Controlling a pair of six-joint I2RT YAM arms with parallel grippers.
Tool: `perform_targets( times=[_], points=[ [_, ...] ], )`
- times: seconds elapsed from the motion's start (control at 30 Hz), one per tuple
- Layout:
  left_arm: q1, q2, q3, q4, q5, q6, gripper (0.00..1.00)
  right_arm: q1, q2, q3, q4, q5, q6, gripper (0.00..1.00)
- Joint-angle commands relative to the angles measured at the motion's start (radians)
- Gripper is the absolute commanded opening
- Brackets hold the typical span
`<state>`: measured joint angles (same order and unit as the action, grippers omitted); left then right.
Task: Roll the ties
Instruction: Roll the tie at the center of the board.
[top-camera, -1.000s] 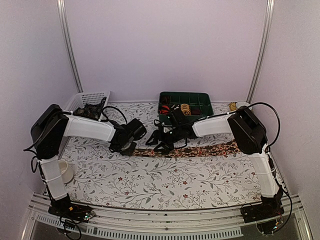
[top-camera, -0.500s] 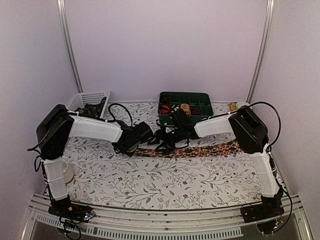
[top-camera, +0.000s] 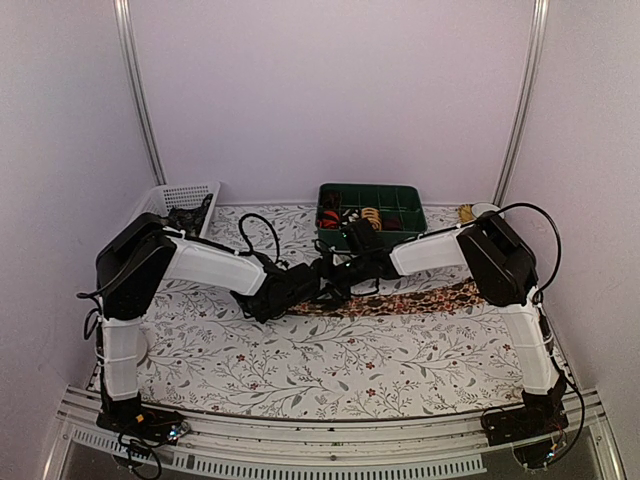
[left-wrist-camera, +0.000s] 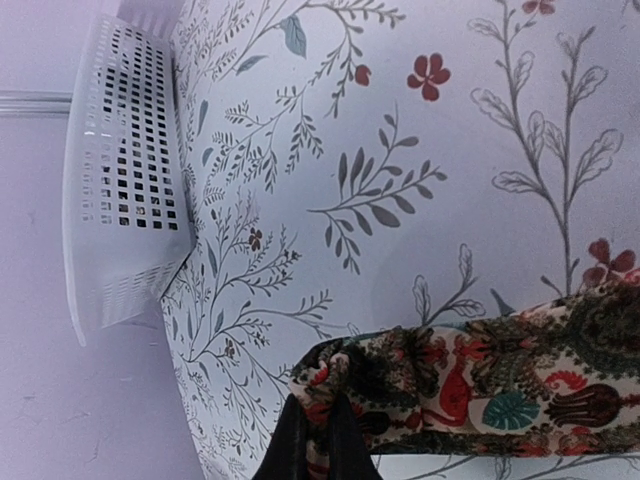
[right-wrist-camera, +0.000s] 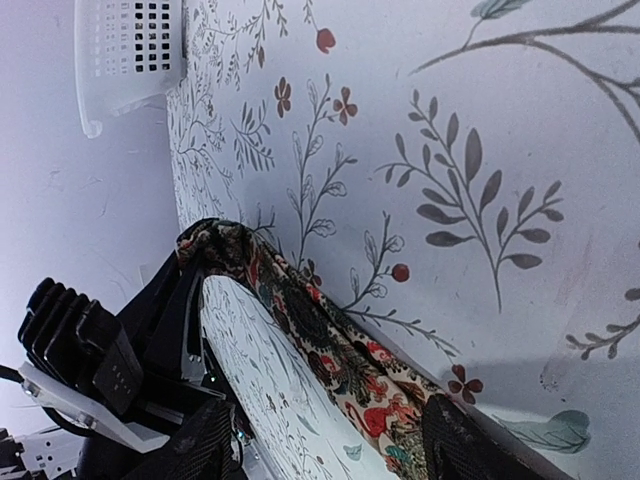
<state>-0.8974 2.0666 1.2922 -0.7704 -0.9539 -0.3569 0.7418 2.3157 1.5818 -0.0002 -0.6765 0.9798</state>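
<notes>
While the left pincer clamps the dark brown floral fabric necktie, the right pincer, at its two o'clock, stands wide astride it.

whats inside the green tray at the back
The green tray holds a red roll and a tan roll; other compartments look dark. Its near-left part is hidden behind the right arm.

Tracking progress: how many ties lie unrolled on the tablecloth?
1: the brown floral tie stretches across mid-table, its left end pinched in the left gripper. More may be hidden in the white basket.
</notes>
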Motion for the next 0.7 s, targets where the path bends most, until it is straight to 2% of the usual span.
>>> perform_targets(
  times=[0.0,0.43,0.67],
  points=[
    [-0.007,0.001,-0.002,-0.023,-0.053,0.009,0.00,-0.006,-0.148,-0.040,0.077,-0.044,0.029,0.66],
    [-0.040,0.024,0.051,0.014,-0.043,0.060,0.00,-0.062,-0.247,-0.163,0.310,-0.104,0.140,0.68],
    [-0.046,0.042,0.074,0.039,0.004,0.077,0.00,-0.078,-0.309,-0.162,0.184,-0.038,0.061,0.68]
  ],
)
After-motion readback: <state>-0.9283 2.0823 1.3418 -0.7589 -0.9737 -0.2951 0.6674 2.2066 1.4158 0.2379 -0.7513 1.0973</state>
